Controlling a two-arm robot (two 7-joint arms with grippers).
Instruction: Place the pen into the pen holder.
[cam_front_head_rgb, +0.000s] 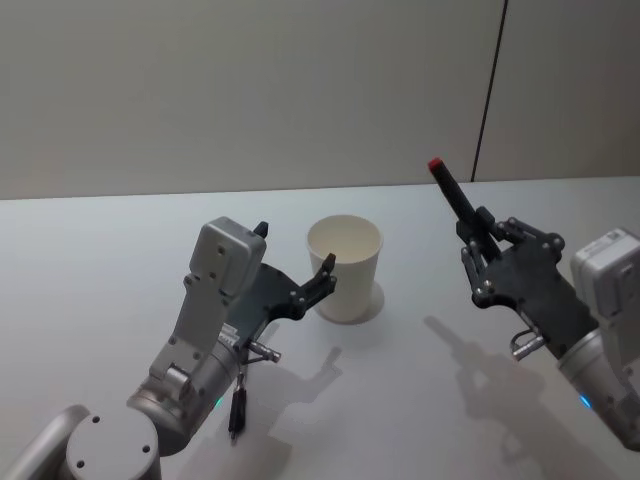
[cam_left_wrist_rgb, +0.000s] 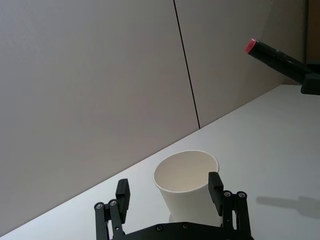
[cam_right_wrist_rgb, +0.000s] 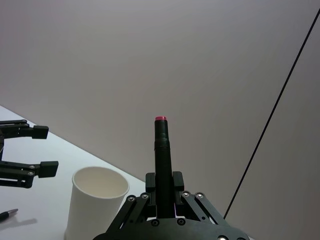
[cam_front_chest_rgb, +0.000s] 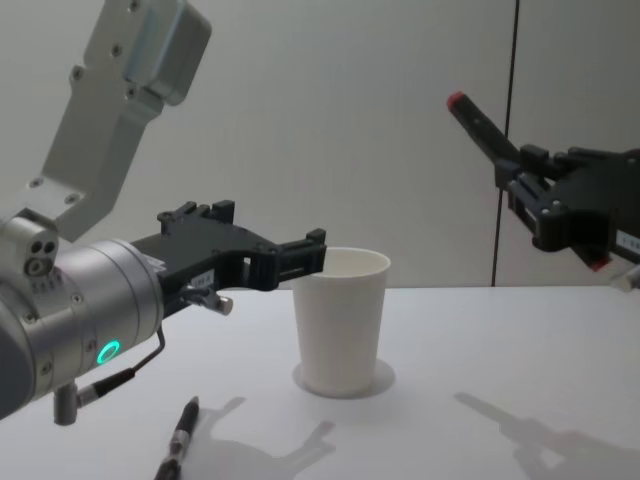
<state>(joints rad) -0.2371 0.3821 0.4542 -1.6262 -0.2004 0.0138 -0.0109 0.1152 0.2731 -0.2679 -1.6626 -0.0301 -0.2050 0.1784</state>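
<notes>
The pen (cam_front_head_rgb: 452, 191) is black with a red end and points up and away, held above the table at the right. My right gripper (cam_front_head_rgb: 480, 250) is shut on its lower part; the right wrist view shows the pen (cam_right_wrist_rgb: 161, 150) rising from between the fingers (cam_right_wrist_rgb: 176, 181). The pen holder, a white paper cup (cam_front_head_rgb: 344, 268), stands upright mid-table, left of and below the pen. My left gripper (cam_front_head_rgb: 295, 252) hovers open just left of the cup's rim. In the chest view the pen (cam_front_chest_rgb: 482, 126) is well above the cup (cam_front_chest_rgb: 340, 318).
A second dark pen (cam_front_head_rgb: 237, 404) lies on the white table (cam_front_head_rgb: 430, 400) under my left arm, also seen low in the chest view (cam_front_chest_rgb: 178, 442). A grey wall runs behind the table.
</notes>
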